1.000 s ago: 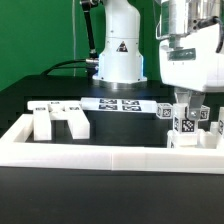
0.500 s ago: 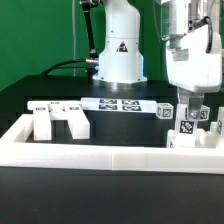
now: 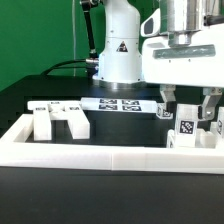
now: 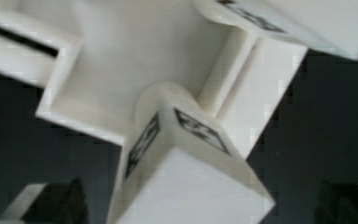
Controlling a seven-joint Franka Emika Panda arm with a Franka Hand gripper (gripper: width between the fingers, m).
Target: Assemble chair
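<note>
the chair is in loose white blocky parts on the black table point(image 3: 120, 130). at the exterior view's right an upright piece point(image 3: 187, 127) with a black-and-white square tag on its face stands on a low white block point(image 3: 196, 141), just behind the border rail point(image 3: 110, 160). the wrist view shows this upright piece point(image 4: 190, 150) from above: a narrow bar with a tag on its side, rising out of a broad white slab point(image 4: 131, 60) with raised edges. well apart, towards the exterior view's left, a two-legged piece point(image 3: 60, 120) rests on the table.

the gripper point(image 3: 187, 112) hangs directly over the upright piece with its jaws spread wide. the fingers point(image 3: 166, 103) stand on either side of the piece's top with a gap on each side, so nothing is grasped. behind them the marker board point(image 3: 120, 104) lies flat.

a second ago the fingers were pinched together on top of this piece and covered its upper end. half a second ago they were still closed on it. now they have let go, and the tagged face shows in full. the two-legged piece has not moved.
</note>
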